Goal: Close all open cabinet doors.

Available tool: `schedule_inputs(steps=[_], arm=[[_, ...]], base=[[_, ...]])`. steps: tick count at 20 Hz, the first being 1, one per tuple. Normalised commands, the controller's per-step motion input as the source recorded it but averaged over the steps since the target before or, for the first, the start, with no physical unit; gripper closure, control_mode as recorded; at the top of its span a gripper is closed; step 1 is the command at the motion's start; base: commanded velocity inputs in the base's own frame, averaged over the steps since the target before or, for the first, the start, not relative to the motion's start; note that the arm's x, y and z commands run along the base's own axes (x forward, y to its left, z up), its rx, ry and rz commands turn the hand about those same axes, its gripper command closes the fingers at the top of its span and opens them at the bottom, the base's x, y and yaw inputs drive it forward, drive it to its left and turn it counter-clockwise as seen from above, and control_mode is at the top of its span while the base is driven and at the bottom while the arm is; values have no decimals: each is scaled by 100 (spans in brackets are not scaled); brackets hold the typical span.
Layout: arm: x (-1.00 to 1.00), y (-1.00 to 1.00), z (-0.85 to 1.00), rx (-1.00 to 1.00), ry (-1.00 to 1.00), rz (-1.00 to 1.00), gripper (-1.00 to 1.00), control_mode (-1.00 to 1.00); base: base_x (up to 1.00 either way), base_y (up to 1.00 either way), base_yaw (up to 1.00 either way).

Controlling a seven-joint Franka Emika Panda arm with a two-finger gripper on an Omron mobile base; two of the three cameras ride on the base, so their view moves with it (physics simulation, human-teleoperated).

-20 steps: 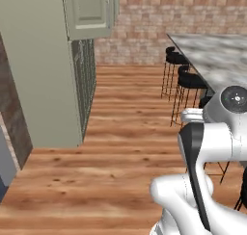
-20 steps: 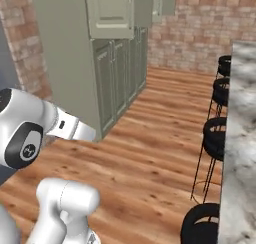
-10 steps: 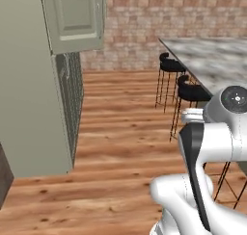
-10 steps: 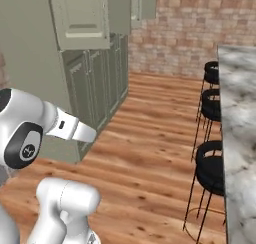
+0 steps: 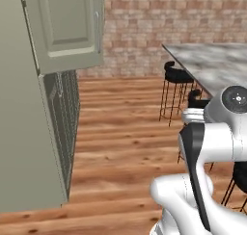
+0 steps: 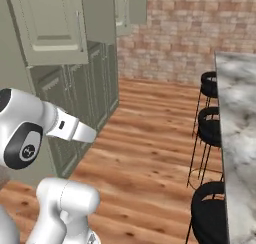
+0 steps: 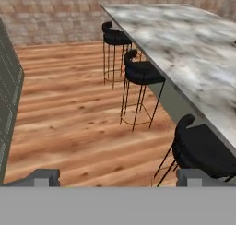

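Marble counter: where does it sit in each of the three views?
Left base view: marble counter right of centre, running off the right edge.
Right base view: along the right edge.
Hand view: upper right.
Shared landmark: the brick wall beyond its far end.

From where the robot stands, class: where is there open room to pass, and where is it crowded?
Open: the wooden floor between the cabinet doors and the black stools. Crowded: the stools line the marble counter edge.
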Motion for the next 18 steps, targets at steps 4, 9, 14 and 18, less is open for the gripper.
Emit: schedule_inputs(steps=[4,9,14,18], arm=[[0,0,0,0,0,0,-100,100],[0,0,0,0,0,0,-100,100],[0,0,0,0,0,0,-100,100],[0,0,0,0,0,0,-100,100]], base=[[100,2,3],[100,0,10],[92,0,13],[70,0,18]])
